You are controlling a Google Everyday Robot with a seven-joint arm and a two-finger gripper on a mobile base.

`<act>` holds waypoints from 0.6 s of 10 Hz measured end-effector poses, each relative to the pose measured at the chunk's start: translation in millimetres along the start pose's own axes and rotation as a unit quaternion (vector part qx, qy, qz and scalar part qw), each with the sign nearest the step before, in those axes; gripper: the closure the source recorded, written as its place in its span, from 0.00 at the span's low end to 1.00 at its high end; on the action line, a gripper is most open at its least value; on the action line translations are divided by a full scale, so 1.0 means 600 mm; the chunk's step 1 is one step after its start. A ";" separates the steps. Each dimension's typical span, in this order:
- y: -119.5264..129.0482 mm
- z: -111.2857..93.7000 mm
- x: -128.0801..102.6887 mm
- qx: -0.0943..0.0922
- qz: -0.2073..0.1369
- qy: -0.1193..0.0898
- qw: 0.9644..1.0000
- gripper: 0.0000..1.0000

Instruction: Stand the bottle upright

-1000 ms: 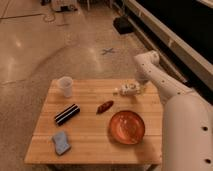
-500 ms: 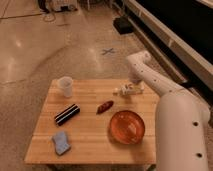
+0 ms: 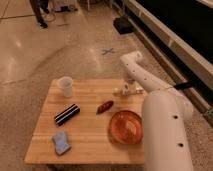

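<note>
From my seat I see the wooden table [image 3: 90, 131] from above and a little to the near side, with the robot's white arm [image 3: 141, 80] rising along the right edge of the view, bending at a rounded joint beyond the table's far edge and coming back down over the far right corner of the top. The gripper [image 3: 128, 89] sits low there, a little above the table surface. The bottle [image 3: 120, 92] is in that same spot, a small whitish shape beneath the gripper and touching or nearly touching it. The claw is partly open, but I cannot tell whether it has hold of the bottle. I also cannot tell whether the bottle is lying down or tilted. Everything else is apart from that corner. A translucent white cup [image 3: 65, 86] stands upright at the far left of the table. A black bar with a pale stripe [image 3: 67, 114] lies at a slant left of centre. A small reddish-brown item [image 3: 105, 106] lies near the middle, between the bar and the bottle. An orange bowl [image 3: 125, 129] sits on the near right, close to the arm's bulky lower section. A blue object [image 3: 61, 142] lies near the near left corner. On the floor beyond the table there is a blue cross mark [image 3: 108, 51].
</note>
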 end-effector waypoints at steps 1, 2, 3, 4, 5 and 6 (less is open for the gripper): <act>-0.003 0.009 -0.001 -0.007 -0.002 -0.002 1.000 0.35; -0.004 0.015 -0.003 -0.013 -0.005 -0.005 1.000 0.36; -0.004 0.025 -0.007 -0.023 -0.011 -0.008 1.000 0.44; 0.000 0.034 -0.013 -0.031 -0.018 -0.010 0.999 0.56; 0.004 0.039 -0.014 -0.036 -0.021 -0.010 0.999 0.64; 0.011 0.045 -0.016 -0.041 -0.024 -0.010 0.999 0.72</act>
